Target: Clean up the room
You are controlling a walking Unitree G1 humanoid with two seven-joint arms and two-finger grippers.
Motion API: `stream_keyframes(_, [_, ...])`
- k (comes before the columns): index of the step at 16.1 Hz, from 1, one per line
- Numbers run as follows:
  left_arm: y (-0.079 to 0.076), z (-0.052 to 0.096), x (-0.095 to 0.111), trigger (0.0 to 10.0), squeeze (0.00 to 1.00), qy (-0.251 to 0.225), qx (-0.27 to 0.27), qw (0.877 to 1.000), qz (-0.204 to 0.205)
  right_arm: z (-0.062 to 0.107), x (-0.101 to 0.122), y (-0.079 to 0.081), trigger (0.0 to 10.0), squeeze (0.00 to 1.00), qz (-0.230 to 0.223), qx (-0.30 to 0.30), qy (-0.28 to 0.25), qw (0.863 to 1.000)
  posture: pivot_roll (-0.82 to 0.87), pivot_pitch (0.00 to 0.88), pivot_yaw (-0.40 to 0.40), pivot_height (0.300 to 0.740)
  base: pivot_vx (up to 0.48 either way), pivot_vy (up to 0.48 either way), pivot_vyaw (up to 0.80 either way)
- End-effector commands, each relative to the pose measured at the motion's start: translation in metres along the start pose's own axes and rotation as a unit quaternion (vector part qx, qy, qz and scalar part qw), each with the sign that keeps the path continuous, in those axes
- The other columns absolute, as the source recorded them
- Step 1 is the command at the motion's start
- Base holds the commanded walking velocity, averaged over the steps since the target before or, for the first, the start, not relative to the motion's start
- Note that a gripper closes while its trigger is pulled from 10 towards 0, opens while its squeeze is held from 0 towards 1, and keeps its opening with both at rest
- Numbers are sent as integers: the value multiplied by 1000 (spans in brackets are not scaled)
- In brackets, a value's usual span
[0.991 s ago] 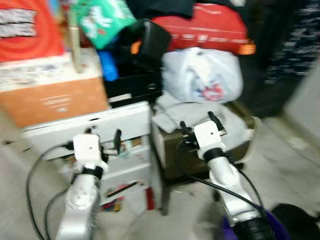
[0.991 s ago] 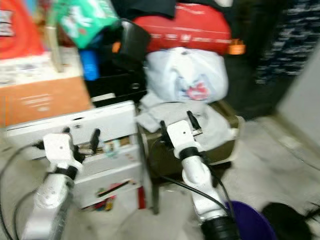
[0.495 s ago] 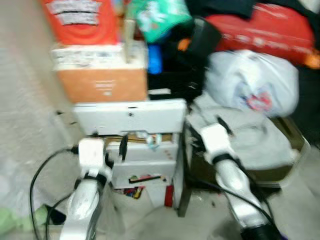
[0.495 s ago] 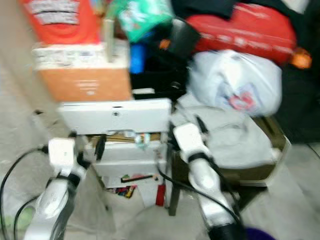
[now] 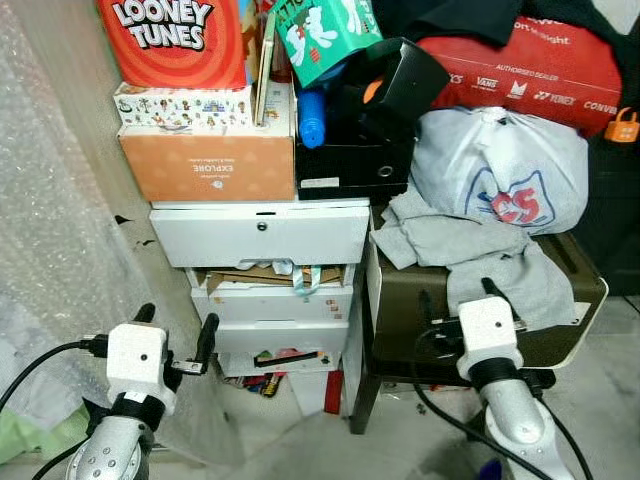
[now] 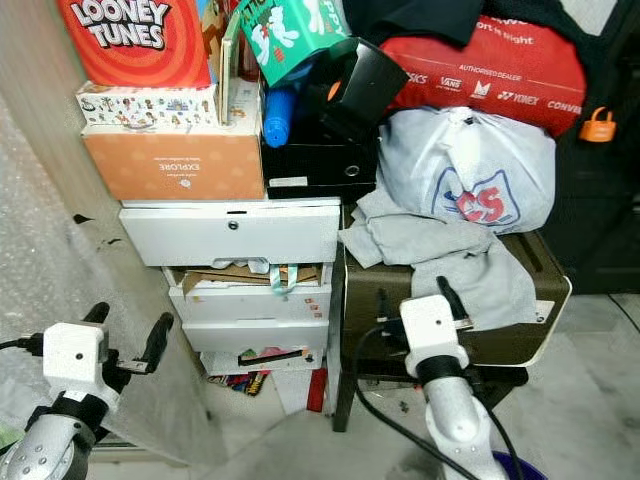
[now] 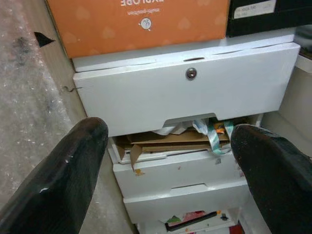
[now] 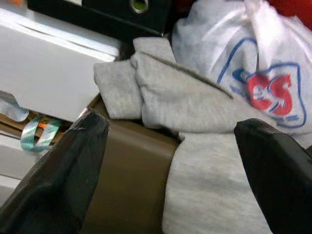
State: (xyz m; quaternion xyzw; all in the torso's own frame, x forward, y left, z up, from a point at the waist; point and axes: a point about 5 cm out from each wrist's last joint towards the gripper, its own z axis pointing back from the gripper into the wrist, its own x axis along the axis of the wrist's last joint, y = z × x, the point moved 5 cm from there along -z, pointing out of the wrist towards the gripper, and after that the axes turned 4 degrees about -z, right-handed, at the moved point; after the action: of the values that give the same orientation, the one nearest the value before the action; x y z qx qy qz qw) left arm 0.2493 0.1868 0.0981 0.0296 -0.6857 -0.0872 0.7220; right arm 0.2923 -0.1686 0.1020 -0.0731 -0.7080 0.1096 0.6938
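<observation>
Item 1. Left gripper: you have both fingers spread wide, nothing between them, raised at the front of the white drawer unit. Its wrist view looks along the fingers at the keyhole drawer and the cardboard and ribbon spilling from the slot beneath.

Item 2. Right gripper: fingers likewise parted and empty, held up before the brown case.

Item 3. Grey cloth: crumpled over the top of the brown case, one fold hanging down its front face. It lies just beyond and above your right gripper, apart from the fingertips; judged the likeliest thing to tidy first.

Item 4. White plastic bag: sits on the grey cloth, probably pinning its far part.

Item 5. Stack on the drawer unit: orange box, red Looney Tunes box on top, black box alongside. Apparently piled for storage against the bubble wrap.

Item 6. Both arms raised level, judged poised rather than committed.
</observation>
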Motion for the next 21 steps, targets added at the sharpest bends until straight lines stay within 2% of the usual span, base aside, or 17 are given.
stream_keyframes(1, [-2, -4, 9, 10000, 0, -11, -6, 1000, 0, 0, 7, -2, 10000, 0, 7, 1, -6, 1000, -36, 55, -26, 740, 0, 0, 0])
stream_keyframes(8, [-10, -6, 12, 10000, 0, -15, -23, 1000, -1, -1, 6, 9, 10000, 0, 6, 19, -1, 1000, -40, 64, -23, 740, 0, 0, 800])
stream_keyframes(15, [-10, -9, 14, 10000, 0, -19, -21, 1000, -1, -5, 10, 13, 10000, 0, 7, 29, -7, 1000, -40, 69, -27, 740, 0, 0, 800])
stream_keyframes(21, [-16, -10, 16, 10000, 0, -20, -28, 999, 3, -6, 10, 15, 10000, 0, 4, 34, -5, 999, -39, 72, -26, 740, 0, 0, 800])
